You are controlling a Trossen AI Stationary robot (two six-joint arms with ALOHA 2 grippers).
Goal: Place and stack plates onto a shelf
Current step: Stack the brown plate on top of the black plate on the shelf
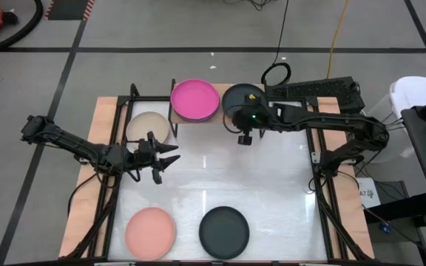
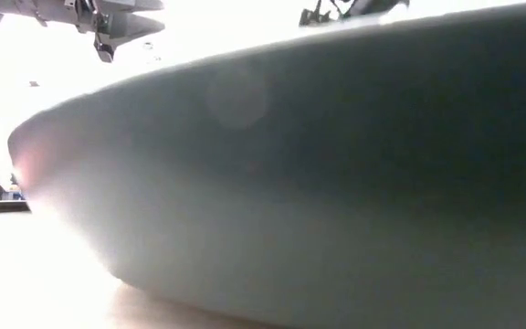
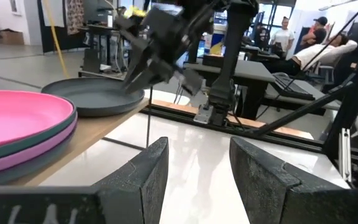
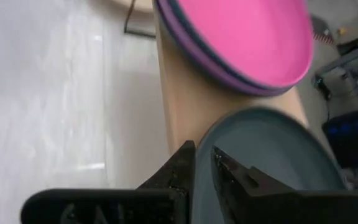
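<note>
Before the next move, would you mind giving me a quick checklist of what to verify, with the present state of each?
1. Dark teal plate rests on the shelf: ok.
2. Right hand closed on that plate's rim: ok.
3. Magenta plate tops its stack on the shelf, apart from the teal one: ok.
4. Left hand open, empty, over the table: ok.
5. Beige plate, salmon plate and black plate off the shelf: not ok.
6. Number of plates under the magenta: cannot tell.

Grey floor (image 1: 198,29) with dark lines; desks (image 3: 253,68) and seated people (image 3: 309,53) beyond.
</note>
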